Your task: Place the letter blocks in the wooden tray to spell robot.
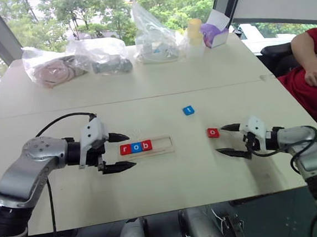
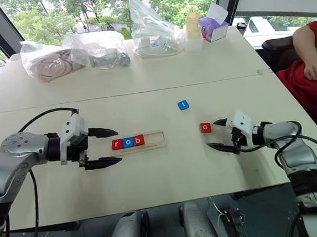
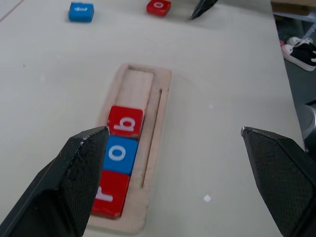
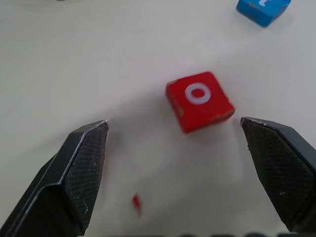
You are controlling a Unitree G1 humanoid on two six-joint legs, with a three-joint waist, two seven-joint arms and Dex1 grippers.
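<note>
On the pale table (image 1: pixel 169 178), mid-width: wooden tray (image 1: pixel 162 146) holding red r (image 1: pixel 125 149), blue o (image 1: pixel 135 147) and red b (image 1: pixel 146 145) at its left end, two slots bare at the right. Just beside the tray's left end, left gripper (image 1: pixel 122 151) spread wide, holding nothing. Out to the right, apart from the tray, red o block (image 1: pixel 213 132) flat on the table, with right gripper (image 1: pixel 230 140) just beside it, fingers wide apart and empty. Farther back, between tray and red o, blue t block (image 1: pixel 188 110) lying alone.

Likely slips: closing off-centre on the red o and skidding or flipping it, since the block sits skewed to the fingers; catching the tray rim on the way in and nudging tray or seated letters; seating t before o.

Plenty of bare table between red o and tray. Near edge close below both grippers. Bags (image 1: pixel 76 62) and a person's arm (image 1: pixel 311 55) well away.
</note>
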